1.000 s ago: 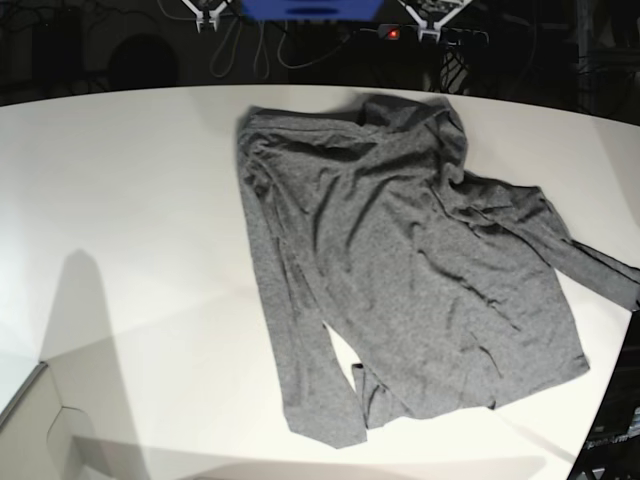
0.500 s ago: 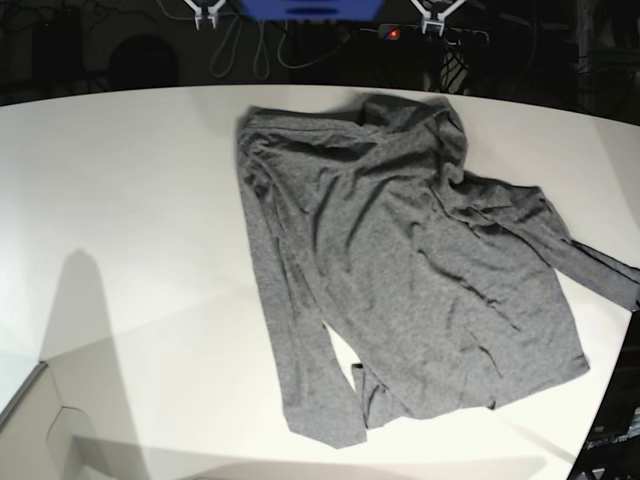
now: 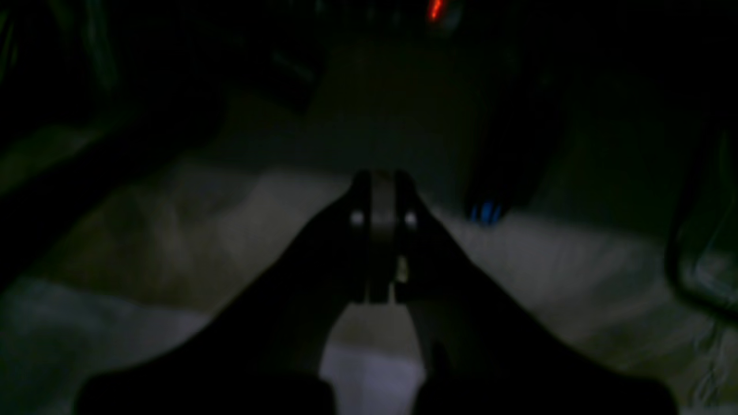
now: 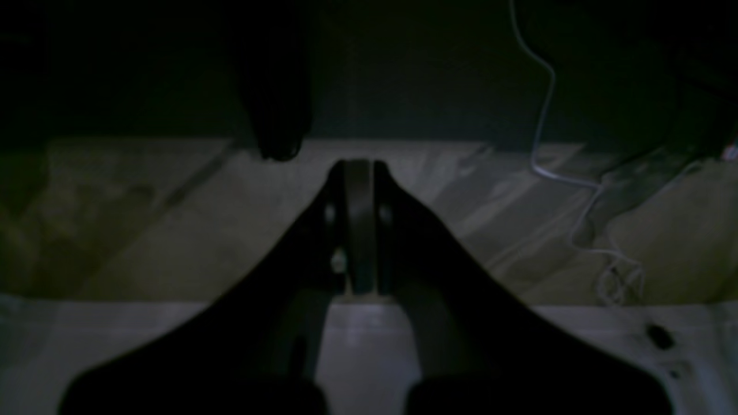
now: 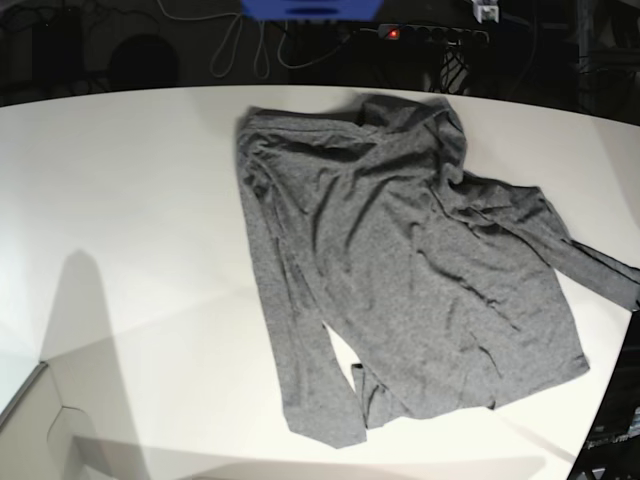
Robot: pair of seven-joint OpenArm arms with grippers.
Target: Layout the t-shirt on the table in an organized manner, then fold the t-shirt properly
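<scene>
The heather dark-grey t-shirt [image 5: 400,260] lies spread but wrinkled on the white table [image 5: 130,200], right of the middle. One long sleeve [image 5: 310,380] runs down toward the front edge. The other sleeve [image 5: 600,270] reaches the table's right edge. My left gripper [image 3: 380,190] is shut and empty, held over the dark area behind the table; only a white bit of it [image 5: 487,10] shows at the top of the base view. My right gripper [image 4: 357,173] is shut and empty too, and is out of the base view.
A blue box [image 5: 310,8], loose cables [image 5: 240,50] and a power strip with a red light [image 5: 393,33] lie behind the table. The table's curved right edge [image 5: 610,400] cuts in near the shirt. A seam [image 5: 40,385] shows at the front left.
Both grippers have risen at the top of the base view. The right one has left that view and the left one barely shows. The shirt has not moved.
</scene>
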